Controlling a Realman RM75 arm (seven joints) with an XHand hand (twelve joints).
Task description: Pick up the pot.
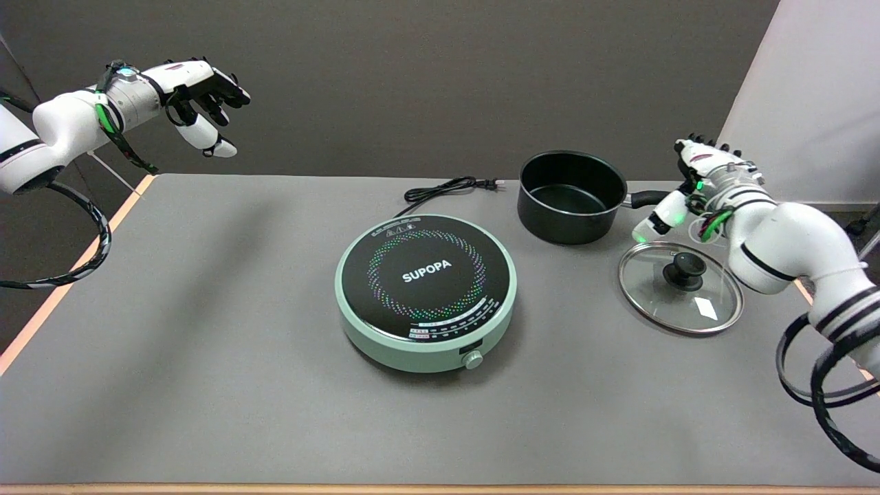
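Note:
The black pot (565,218) stands upright and empty on the grey table, behind and to the right of the cooker. Its black handle (643,199) points right. My right hand (691,184) is at the handle's far end, which it hides. Its white thumb (654,221) hangs in front of and below the handle, and the other fingers are raised behind it. The hand looks apart from the handle and holds nothing.
A green induction cooker (426,292) sits at the table's middle, its black cord (447,187) coiled behind it. A glass lid (708,302) with a black knob lies flat just in front of the right hand. The idle left hand (199,96) hangs at upper left.

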